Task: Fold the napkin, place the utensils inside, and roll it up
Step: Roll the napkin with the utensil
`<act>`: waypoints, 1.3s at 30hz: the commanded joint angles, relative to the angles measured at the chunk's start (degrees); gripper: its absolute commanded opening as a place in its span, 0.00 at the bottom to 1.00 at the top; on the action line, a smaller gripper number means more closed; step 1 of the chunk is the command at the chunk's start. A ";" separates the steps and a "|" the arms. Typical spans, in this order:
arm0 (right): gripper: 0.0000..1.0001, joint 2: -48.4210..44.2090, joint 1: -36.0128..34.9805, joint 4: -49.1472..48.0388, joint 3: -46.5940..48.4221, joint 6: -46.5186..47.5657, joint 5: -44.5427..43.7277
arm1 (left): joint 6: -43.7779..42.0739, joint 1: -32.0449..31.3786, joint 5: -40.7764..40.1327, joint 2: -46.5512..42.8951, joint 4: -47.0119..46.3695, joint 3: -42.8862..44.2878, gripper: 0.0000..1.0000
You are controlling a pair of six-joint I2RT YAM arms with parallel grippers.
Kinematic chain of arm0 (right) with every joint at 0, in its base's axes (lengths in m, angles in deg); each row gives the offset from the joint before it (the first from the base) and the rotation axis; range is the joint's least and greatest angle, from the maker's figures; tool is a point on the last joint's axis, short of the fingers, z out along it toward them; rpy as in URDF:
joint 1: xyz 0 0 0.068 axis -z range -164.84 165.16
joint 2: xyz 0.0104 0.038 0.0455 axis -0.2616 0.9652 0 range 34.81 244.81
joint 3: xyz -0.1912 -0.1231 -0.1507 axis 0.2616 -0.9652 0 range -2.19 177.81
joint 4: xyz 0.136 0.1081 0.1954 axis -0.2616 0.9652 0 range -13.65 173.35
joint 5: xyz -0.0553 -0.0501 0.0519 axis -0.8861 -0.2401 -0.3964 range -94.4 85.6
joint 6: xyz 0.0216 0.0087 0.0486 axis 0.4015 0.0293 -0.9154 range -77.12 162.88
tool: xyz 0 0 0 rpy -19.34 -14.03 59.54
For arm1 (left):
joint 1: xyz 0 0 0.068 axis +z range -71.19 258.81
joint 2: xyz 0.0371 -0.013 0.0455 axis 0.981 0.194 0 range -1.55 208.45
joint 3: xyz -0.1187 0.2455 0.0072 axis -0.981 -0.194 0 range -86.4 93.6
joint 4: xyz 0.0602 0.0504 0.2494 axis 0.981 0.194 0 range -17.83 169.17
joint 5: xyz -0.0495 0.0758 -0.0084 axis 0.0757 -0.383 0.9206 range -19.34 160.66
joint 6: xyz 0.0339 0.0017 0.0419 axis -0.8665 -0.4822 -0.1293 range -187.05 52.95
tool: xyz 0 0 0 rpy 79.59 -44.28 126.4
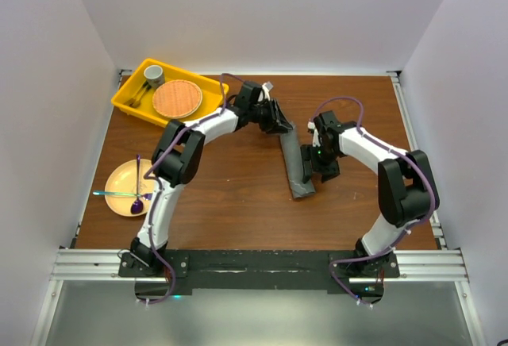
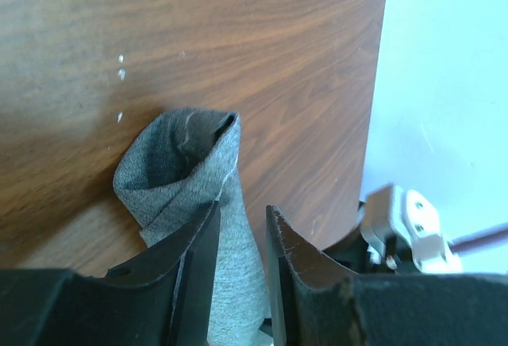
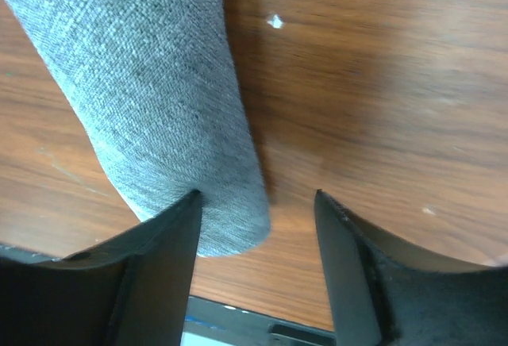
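Napkin (image 2: pixel 178 163) (rolled) shows between left gripper's (image 2: pixel 242 207) jaws.

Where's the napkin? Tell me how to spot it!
Start at the brown wooden table. Near its middle, away from the yellow plastic tray and round pale-yellow plate on the left, lies the grey cloth napkin. It's the only soft thing, rolled into a long tube.

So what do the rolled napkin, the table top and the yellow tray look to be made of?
The napkin: woven fabric, matte grey; the right wrist view shows a clear weave. The table top: wood or wood-look laminate, brown grain with slight sheen; which, I cannot tell. The yellow tray: probably plastic, smooth and evenly coloured.
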State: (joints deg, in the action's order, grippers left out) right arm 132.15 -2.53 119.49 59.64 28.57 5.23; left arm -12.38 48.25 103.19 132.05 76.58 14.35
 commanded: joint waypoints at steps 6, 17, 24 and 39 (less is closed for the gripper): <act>0.82 -6.90 -7.52 1.96 9.80 -1.25 -16.20 | -7.04 0.86 -11.78 -16.86 19.12 5.51 0.43; 0.82 11.80 -18.77 6.96 27.47 -5.90 -32.47 | -8.18 2.00 -23.31 -47.62 26.71 -20.31 0.42; 0.75 17.62 -21.15 8.02 30.20 -6.79 -36.78 | -9.50 3.85 -21.99 -55.82 28.29 -30.26 0.41; 0.73 22.01 -22.03 7.49 28.53 -9.16 -43.55 | -10.11 5.43 -18.03 -55.56 27.15 -29.03 0.41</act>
State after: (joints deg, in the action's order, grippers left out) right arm 153.81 -24.21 127.55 87.33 21.36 -34.90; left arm -21.23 53.32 83.37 77.45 106.00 -16.01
